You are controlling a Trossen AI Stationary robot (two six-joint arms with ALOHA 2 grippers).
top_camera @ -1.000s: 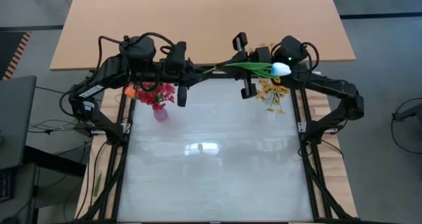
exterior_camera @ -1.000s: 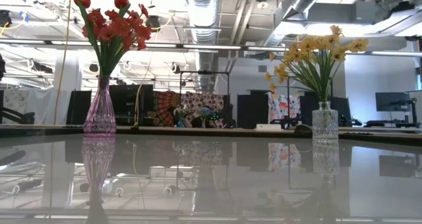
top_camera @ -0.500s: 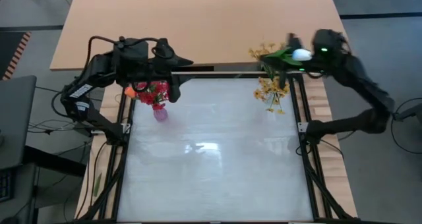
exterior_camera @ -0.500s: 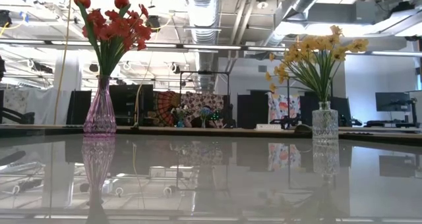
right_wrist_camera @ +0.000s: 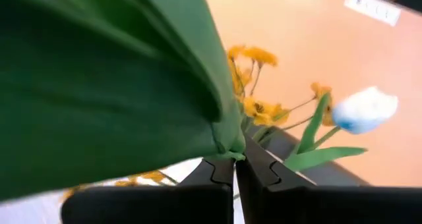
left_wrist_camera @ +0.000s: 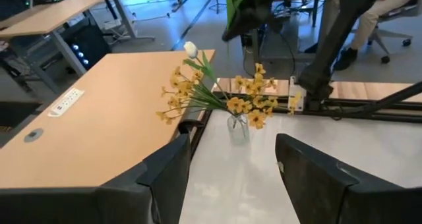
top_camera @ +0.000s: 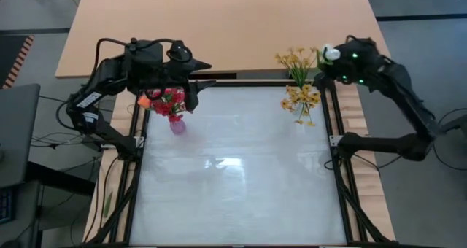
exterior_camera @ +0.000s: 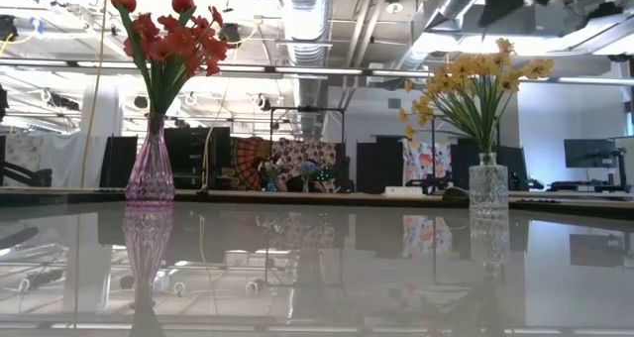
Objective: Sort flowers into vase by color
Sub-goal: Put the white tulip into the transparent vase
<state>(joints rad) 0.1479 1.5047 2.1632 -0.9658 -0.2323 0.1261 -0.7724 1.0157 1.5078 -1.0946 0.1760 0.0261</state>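
The glass table [top_camera: 233, 175] is near. At its far left, the left claw [top_camera: 195, 87] hangs just beside the red flowers [top_camera: 169, 102] in a pink vase [exterior_camera: 150, 173], its fingers spread, holding nothing. At the far right, yellow flowers [top_camera: 300, 98] fill a clear vase [exterior_camera: 487, 186]. Just behind it, the right claw [right_wrist_camera: 236, 168] pinches the green stem of a white flower [right_wrist_camera: 364, 110].
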